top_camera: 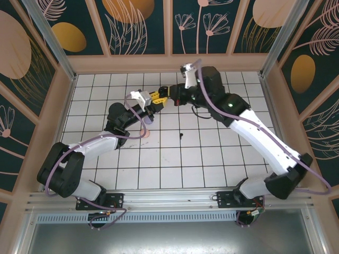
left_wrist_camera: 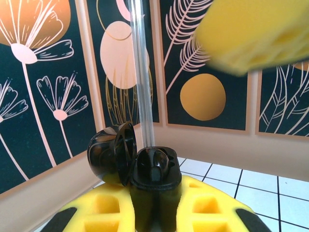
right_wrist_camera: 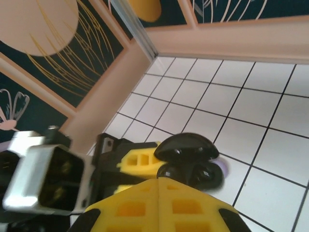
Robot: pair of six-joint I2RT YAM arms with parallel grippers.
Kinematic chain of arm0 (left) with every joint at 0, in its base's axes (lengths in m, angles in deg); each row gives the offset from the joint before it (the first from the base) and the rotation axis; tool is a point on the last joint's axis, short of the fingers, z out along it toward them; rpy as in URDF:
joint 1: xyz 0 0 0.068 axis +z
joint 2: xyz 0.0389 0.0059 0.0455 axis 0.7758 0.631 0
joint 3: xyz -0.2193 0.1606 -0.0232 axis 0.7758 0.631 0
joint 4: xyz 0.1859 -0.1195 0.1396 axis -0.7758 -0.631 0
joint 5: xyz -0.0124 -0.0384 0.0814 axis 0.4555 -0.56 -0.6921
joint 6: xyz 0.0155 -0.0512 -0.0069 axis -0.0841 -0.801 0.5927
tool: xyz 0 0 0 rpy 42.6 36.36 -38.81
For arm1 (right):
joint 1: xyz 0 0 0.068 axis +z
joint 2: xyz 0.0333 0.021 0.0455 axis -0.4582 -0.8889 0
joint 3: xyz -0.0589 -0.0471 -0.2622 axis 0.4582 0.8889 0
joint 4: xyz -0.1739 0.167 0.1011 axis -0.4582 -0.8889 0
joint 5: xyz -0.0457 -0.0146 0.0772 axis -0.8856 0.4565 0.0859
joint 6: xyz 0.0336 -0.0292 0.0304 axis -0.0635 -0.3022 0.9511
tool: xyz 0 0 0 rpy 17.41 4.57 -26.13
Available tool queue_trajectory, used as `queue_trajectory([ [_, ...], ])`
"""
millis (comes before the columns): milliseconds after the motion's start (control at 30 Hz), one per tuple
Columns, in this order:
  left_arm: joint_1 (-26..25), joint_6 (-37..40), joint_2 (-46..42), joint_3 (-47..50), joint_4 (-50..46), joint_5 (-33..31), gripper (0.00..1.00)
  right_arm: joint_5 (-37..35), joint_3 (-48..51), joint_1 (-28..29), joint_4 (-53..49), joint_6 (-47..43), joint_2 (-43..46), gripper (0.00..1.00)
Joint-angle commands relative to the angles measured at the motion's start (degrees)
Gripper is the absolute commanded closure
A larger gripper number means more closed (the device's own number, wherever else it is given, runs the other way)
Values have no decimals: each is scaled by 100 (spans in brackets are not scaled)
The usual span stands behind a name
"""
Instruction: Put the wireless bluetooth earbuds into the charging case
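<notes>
Two halves of the charging case (left_wrist_camera: 155, 186) gape open, clamped between left gripper (left_wrist_camera: 154, 212) fingers, lid (left_wrist_camera: 112, 153) at 9 o'clock. Right gripper (right_wrist_camera: 158, 188) fingers meet closed beside it; one black earbud (top_camera: 181, 135) lies on the tiles (top_camera: 212, 159). Line the earbud up over a socket (left_wrist_camera: 153, 166), then lower slowly.

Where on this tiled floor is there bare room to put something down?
Bare: the near tiles between the two arm bases, and the far-left corner by the wall. Crowded: mid-floor, where left gripper and right gripper meet at the charging case, with a black earbud and flat pink disc lying just nearer.
</notes>
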Motion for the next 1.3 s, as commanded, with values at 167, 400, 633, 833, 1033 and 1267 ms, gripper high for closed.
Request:
queue_trajectory([
  [167,-9,-235,-194,349,611,-239,100,-479,1286,-391,-232,607,1042,69],
  [400,-10,-223,-583,771,722,-519,100,-651,2413,-709,-143,935,775,38],
  [633,-9,-344,-816,1236,993,-674,100,-886,2524,-716,-307,1125,-303,29],
  [833,-9,-508,-974,1520,1174,-802,100,-851,2238,-694,-386,1314,-1131,29],
  [1033,-1,-618,-1067,1631,1189,-811,100,-903,1980,-593,-530,1428,-1759,31],
  [1267,-2,-631,-1106,1671,1217,-811,100,-910,1642,-451,-628,1558,-2378,37],
])
